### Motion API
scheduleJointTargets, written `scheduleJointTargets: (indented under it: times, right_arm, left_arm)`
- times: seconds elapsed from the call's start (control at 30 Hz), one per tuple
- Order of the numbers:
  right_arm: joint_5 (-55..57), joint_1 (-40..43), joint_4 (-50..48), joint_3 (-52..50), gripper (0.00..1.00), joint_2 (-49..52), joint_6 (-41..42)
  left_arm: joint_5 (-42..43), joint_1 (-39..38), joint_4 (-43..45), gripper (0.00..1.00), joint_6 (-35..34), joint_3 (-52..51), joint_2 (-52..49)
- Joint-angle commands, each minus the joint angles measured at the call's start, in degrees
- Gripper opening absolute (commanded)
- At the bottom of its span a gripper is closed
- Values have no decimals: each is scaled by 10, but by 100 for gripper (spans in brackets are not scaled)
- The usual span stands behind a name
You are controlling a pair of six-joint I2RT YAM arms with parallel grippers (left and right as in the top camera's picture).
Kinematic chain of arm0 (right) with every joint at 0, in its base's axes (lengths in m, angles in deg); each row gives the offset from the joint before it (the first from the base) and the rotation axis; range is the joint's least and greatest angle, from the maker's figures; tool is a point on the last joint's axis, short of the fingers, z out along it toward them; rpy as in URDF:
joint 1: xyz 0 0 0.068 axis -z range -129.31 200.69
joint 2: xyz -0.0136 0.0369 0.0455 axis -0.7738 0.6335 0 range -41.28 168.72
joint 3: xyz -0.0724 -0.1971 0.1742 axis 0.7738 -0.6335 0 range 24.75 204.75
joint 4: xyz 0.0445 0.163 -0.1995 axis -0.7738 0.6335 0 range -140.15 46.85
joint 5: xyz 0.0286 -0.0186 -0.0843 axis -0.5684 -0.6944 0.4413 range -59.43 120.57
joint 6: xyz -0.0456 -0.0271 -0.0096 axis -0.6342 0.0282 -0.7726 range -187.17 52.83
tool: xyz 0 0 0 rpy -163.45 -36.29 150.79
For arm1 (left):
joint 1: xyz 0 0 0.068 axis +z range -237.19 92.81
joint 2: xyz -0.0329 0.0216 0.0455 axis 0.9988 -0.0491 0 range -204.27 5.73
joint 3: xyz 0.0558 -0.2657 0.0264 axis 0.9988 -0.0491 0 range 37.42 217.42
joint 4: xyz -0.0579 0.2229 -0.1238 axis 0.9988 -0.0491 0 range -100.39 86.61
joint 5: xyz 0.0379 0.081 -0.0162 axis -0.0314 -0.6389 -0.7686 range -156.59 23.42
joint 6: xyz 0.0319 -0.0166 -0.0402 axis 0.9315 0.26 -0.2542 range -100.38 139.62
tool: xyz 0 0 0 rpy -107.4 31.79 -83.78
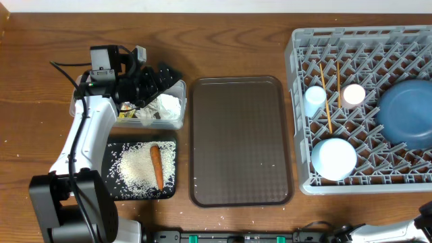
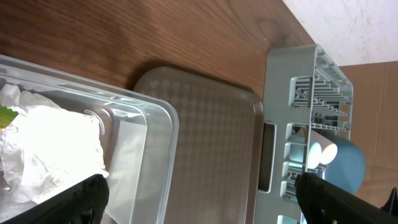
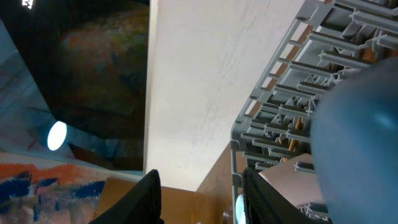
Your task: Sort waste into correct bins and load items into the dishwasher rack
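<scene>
My left gripper (image 2: 199, 205) is open and empty, hovering over the clear tub (image 1: 181, 91), which holds the crumpled white tissue (image 1: 167, 104), also seen in the left wrist view (image 2: 50, 143). A bit of the wrapper (image 1: 128, 108) shows under the arm. The black tray (image 1: 111, 169) holds the rice (image 1: 138, 169) and the carrot (image 1: 156, 165). The grey rack (image 1: 300, 74) holds the dark-blue plate (image 1: 408, 111), light-blue cup (image 1: 314, 100), pink cup (image 1: 353, 94), bowl (image 1: 333, 157) and chopsticks (image 1: 327, 101). My right gripper (image 3: 199, 199) is open and empty beside the rack (image 3: 280, 93).
The brown serving tray (image 1: 239, 142) lies between the bins and the rack, with nothing on it. It also shows in the left wrist view (image 2: 211, 149). The right arm is at the table's front right corner.
</scene>
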Motion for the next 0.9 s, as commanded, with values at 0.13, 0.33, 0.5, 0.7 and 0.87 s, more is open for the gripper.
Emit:
scheduleJointTargets:
  times: [0.13, 0.33, 0.5, 0.7, 0.87]
  right_arm:
    - [-5, -5, -7, 0, 42, 2, 1]
    - [-1, -55, -36, 0, 41, 1, -3]
    - [4, -117, -37, 0, 41, 1, -44]
    - [51, -173, -31, 0, 40, 1, -99]
    - [68, -176, 17, 0, 40, 2, -177]
  left_arm:
    - [7, 2, -2, 98, -5, 4, 2]
    - [7, 2, -1, 98, -5, 4, 2]
    - [7, 2, -2, 98, -5, 4, 2]
    - [7, 2, -2, 98, -5, 4, 2]
    - [7, 2, -2, 98, -5, 4, 2]
